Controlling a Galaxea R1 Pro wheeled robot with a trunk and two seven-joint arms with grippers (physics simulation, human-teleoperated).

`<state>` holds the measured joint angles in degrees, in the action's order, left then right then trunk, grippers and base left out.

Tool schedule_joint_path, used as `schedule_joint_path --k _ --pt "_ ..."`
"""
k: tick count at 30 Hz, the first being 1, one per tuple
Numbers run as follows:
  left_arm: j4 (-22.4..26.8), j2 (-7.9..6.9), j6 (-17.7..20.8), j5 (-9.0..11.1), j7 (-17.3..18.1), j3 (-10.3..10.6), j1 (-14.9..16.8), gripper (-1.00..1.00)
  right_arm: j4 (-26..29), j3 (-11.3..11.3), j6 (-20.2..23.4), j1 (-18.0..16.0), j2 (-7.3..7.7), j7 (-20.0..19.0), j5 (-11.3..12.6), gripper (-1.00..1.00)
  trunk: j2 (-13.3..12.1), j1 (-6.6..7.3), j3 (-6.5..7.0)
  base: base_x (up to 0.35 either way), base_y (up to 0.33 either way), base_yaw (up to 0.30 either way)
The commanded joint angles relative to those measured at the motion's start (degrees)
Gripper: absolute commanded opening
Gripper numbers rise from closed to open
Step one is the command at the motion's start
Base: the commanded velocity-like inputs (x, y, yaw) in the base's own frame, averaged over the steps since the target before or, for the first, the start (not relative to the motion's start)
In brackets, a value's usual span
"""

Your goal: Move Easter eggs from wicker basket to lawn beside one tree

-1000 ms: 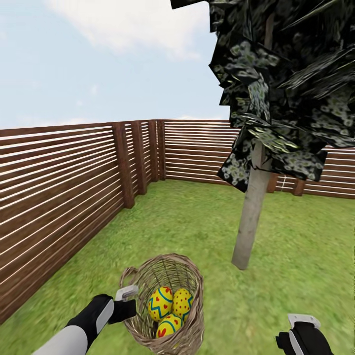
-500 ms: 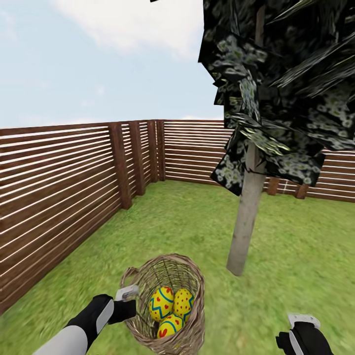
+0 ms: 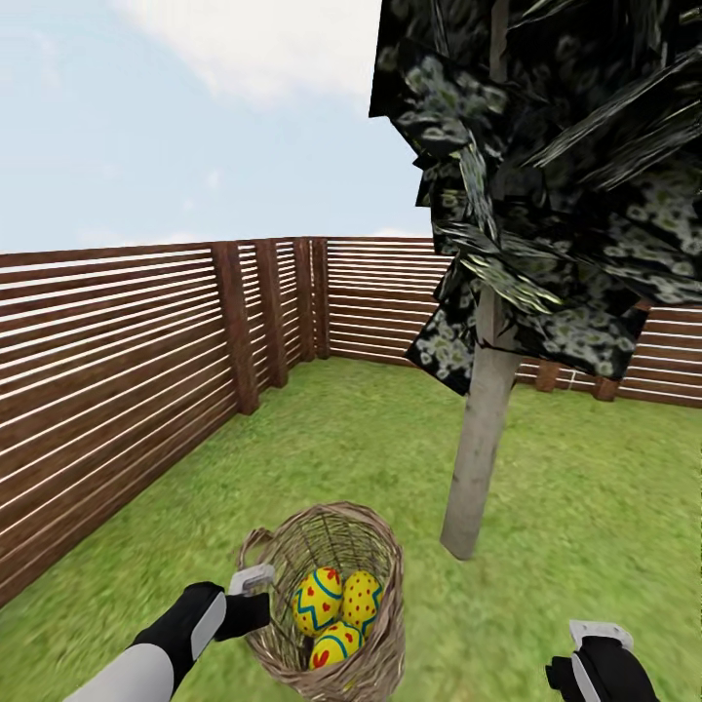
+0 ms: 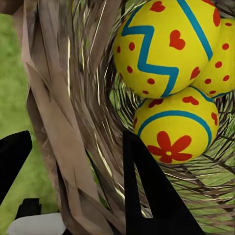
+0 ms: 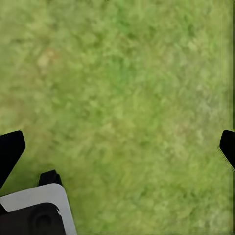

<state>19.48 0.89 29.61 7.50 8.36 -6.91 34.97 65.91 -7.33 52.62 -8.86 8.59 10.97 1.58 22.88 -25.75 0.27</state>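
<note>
Head view, taken from left to right: a brown slatted fence (image 3: 117, 380) runs along the left side and turns a corner further back, closing in the lawn (image 3: 370, 439). Low at the left, the left arm reaches in and its left gripper (image 3: 255, 597) sits at the near-left rim of the wicker basket (image 3: 375, 546). The basket is held upright above the grass with its small loop handle on the side facing the gripper. Inside it lie the three Easter eggs (image 3: 336, 609), yellow with blue zigzags and red hearts and dots, touching one another, two above and one below. To the right of the basket and a little beyond it rises the tree (image 3: 478, 448), a pale straight trunk under a dark crown of mottled leaves. At the lower right corner the right gripper (image 3: 597, 655) hangs over bare grass, well apart from the basket.

Left wrist view: the two black fingers (image 4: 152, 196) straddle the basket's wall, one outside and one inside the weave, pinching the wicker between them. The eggs (image 4: 166, 49) lie just past the inner finger, the lowest one, with a red flower, nearly touching it.

Right wrist view: the right gripper's fingertips (image 5: 11, 149) sit at opposite edges, spread wide, with plain grass (image 5: 127, 98) between them.
</note>
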Motion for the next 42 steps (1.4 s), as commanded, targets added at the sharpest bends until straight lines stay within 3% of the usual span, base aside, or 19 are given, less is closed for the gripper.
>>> schedule_joint_path --k 1,17,19,22,26,35,42 --pt "0.1 0.06 0.5 0.9 0.0 -0.5 0.0 -1.00 0.0 0.0 0.2 0.0 0.02 0.2 0.2 1.00 0.0 -0.03 -0.02 0.132 -0.314 0.000" --pt "0.1 -0.04 0.5 0.9 0.0 -0.5 0.0 -1.00 0.0 0.0 0.2 0.0 0.06 0.2 0.2 1.00 0.0 -0.03 -0.02 0.146 -0.308 0.000" --pt "0.8 -1.80 1.0 0.6 0.0 -0.6 0.0 -1.00 0.0 0.0 0.2 0.0 0.10 0.2 0.2 1.00 0.0 -0.03 -0.02 0.182 -0.289 0.000" --pt "1.1 -3.19 1.3 -2.7 -0.2 -0.6 0.0 -1.00 0.0 0.0 0.2 0.0 0.11 0.2 0.3 1.00 0.0 -0.03 -0.02 0.204 -0.271 0.000" --pt "1.9 -5.27 1.5 -3.0 -0.1 -0.7 0.0 -1.00 0.0 -0.1 0.2 0.0 0.11 0.2 0.2 1.00 0.0 -0.03 -0.02 0.233 -0.248 0.000" --pt "1.8 -4.68 1.5 -3.1 -0.2 -0.6 0.0 -1.00 0.0 0.0 0.2 0.0 0.10 0.2 0.2 1.00 0.0 -0.03 -0.02 0.146 -0.176 0.000" --pt "1.3 -3.58 1.5 -3.0 -0.1 -0.7 0.0 -1.00 -0.1 0.0 0.2 0.0 0.00 0.2 0.1 1.00 0.0 -0.03 -0.02 -0.284 -0.080 0.000"
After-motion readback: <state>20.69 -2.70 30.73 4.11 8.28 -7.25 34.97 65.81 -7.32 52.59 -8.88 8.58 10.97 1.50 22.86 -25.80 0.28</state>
